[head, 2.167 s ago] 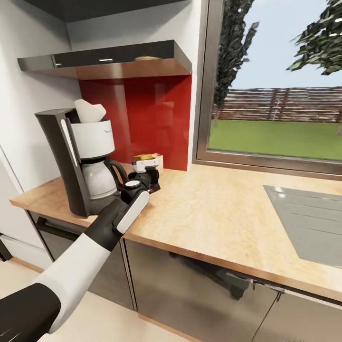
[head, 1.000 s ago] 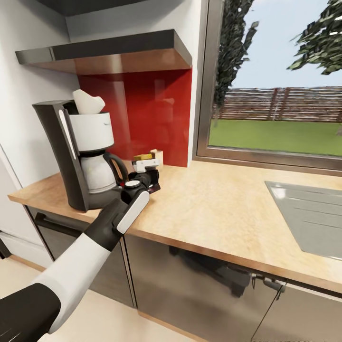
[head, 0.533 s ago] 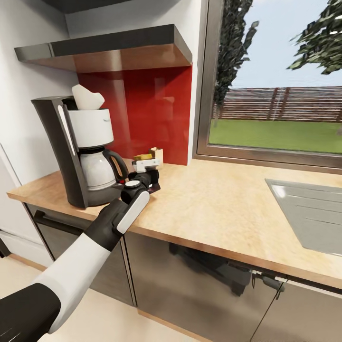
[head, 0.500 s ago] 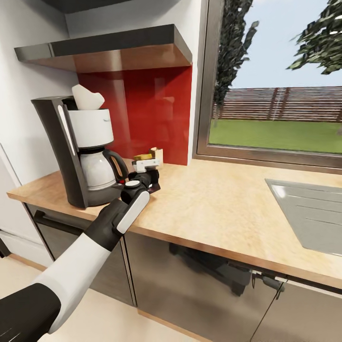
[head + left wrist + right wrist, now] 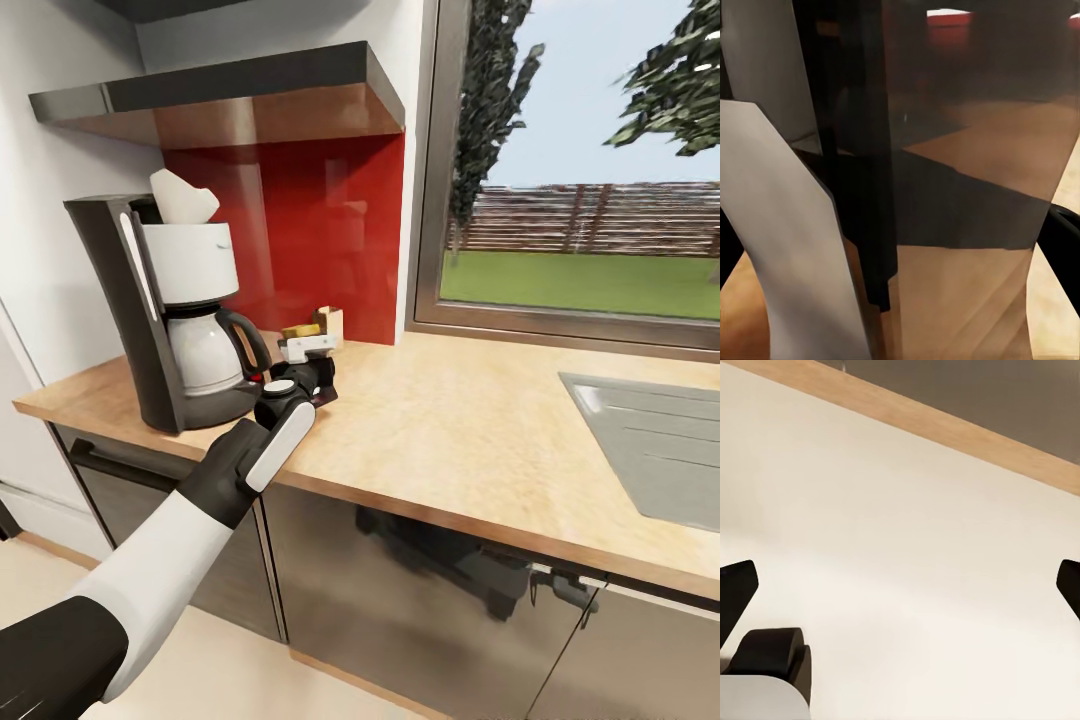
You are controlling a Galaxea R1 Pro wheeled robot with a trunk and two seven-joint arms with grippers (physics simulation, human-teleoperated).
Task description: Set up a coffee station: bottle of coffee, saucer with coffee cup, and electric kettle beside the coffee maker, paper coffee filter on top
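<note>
**Left arm holding the coffee bottle beside the coffee maker**

At the centre-left of the head view, the left gripper [image 5: 312, 352] is reaching over the wooden countertop [image 5: 470, 430] just right of the coffee maker [image 5: 175, 310]. A yellow-and-tan object, probably the bottle of coffee [image 5: 318, 326], is sitting at the fingertips, apparently being positioned beside the machine as the task requires. In the left wrist view a translucent brown body [image 5: 967, 195] is lying between the fingers, suggesting they are clamped on it; its long axis appears to be running upright, though contact with the counter cannot be judged. A white paper coffee filter [image 5: 182, 198] is lying tipped on its side on top of the machine. The right gripper [image 5: 900, 607] is facing pale floor, its fingertips spread wide apart and holding nothing.
</note>
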